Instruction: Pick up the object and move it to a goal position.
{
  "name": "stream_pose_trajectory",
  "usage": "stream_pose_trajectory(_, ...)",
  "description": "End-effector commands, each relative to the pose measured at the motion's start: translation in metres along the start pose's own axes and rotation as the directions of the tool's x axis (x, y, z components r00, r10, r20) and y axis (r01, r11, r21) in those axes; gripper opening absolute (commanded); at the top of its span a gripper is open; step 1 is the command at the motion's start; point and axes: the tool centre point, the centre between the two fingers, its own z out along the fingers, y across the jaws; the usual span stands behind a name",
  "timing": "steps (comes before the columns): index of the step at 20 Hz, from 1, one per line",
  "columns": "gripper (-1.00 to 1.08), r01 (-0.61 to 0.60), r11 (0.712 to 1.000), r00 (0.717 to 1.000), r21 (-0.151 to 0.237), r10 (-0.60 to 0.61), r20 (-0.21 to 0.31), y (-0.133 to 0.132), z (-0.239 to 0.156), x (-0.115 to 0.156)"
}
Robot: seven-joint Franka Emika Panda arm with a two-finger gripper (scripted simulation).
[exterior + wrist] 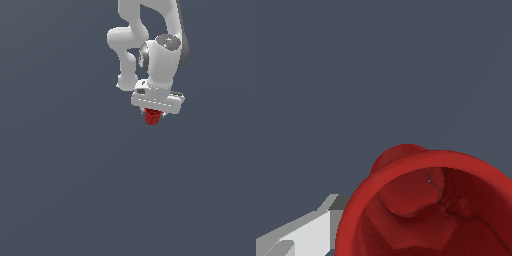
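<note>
Nearest the wrist camera we see the open mouth of the red bucket (426, 205), which fills the lower part of that view; its rounded rim faces the lens, and we look down past a ribbed inner wall to a lumpy base. Just beside the rim, one pale grey finger (303, 235) of the gripper touches or nearly touches the bucket's outer wall; the other finger is out of frame, so this view alone does not show the grip. In the exterior view we see the same bucket (152, 117) as a small red shape, tapered downward, projecting from under the white gripper (155, 113) and clearly narrower than the gripper's body. The fingers are drawn in close on either side of the bucket, and we read the gripper as closed on it, though the fingertips themselves are largely hidden by the red shape. Above the gripper, the wrist and the bulky white links of the arm (145, 40) rise toward the upper edge of the exterior view. Behind everything lies a uniform dark grey-blue background (60, 175), on which we cannot tell whether the bucket rests or hangs clear.
</note>
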Motion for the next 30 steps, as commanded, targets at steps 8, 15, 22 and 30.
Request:
stream_pose_trajectory(8, -1.00, 0.000, 1.000, 1.000, 0.000, 0.000, -0.001, -0.048, -0.095, -0.022)
stream_pose_trajectory(15, -1.00, 0.000, 1.000, 1.000, 0.001, 0.000, 0.000, -0.081, -0.158, -0.036)
stream_pose_trajectory(22, -1.00, 0.000, 1.000, 1.000, 0.002, 0.000, 0.000, -0.102, -0.197, -0.042)
stream_pose_trajectory(30, -1.00, 0.000, 1.000, 1.000, 0.002, 0.000, 0.001, -0.112, -0.214, -0.044)
